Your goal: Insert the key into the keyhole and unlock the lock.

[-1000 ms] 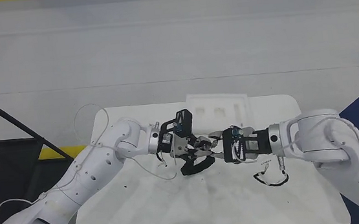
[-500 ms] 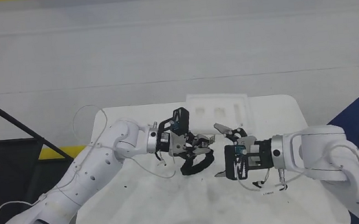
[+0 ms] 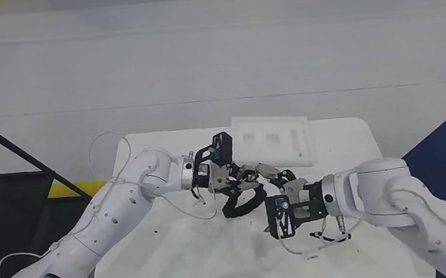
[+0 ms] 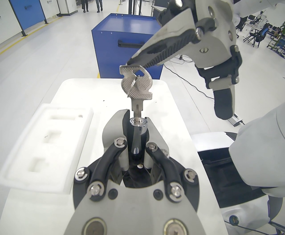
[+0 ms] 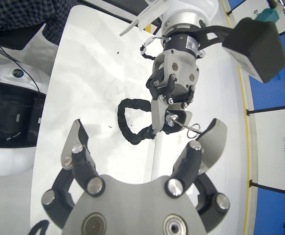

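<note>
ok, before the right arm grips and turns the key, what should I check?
1. Key seated in keyhole: ok, the blade is in.
2. Left gripper shut on lock: ok.
3. Right gripper open: ok.
4. Key head centred between the right fingers: not ok. It sits at one fingertip, and the other finger stands well off.
5. Key already turned: cannot tell.
</note>
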`<state>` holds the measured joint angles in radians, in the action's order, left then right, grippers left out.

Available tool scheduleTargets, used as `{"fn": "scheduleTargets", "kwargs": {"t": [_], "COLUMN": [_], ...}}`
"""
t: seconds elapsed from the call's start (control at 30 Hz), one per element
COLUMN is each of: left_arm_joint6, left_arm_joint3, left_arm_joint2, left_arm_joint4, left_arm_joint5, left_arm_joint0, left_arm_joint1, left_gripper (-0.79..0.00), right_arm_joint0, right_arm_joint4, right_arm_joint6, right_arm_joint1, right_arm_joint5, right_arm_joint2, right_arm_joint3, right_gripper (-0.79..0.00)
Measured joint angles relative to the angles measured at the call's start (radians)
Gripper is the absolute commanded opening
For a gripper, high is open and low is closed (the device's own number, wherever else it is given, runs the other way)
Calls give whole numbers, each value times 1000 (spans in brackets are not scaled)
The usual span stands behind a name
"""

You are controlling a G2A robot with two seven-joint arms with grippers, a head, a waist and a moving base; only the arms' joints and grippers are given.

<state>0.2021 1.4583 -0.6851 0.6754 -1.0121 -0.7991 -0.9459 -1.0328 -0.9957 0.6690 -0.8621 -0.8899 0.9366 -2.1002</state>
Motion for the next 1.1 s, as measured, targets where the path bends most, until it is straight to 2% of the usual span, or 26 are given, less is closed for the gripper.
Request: {"fn": "scheduleTargets", "kwargs": {"t": [0.23,0.43,0.67,0.83,1.03,1.1], "left_arm_joint6": [12,19,2,-11,-4,0], "left_arm_joint3": [-2,3,21,59,112,123], "left_arm_joint2": [-17,-31,-70,-112,-121,-112], "left_arm_joint4": [-1,3,10,22,19,13], "left_arm_joint5": [1,0,0,0,0,0], "left_arm_joint0": [-11,-21,-33,-54,-65,-60], "left_arm_joint1": [-3,-6,-2,12,18,16], "left_gripper": [-785,-785,-785,-785,-785,-785], "right_arm_joint0": [69,70,-38,-114,-121,-108], "right_arm_joint4": [79,82,168,245,273,274], "right_arm_joint6": [108,114,-9,-120,-244,-280], "right_arm_joint1": [-13,-10,8,15,4,-5], "right_arm_joint5": [10,82,144,125,78,70], "right_arm_joint2": [-60,-23,71,118,102,83], "right_arm_joint3": [8,-19,65,175,288,326], "right_gripper": [0,0,0,0,0,-37]}}
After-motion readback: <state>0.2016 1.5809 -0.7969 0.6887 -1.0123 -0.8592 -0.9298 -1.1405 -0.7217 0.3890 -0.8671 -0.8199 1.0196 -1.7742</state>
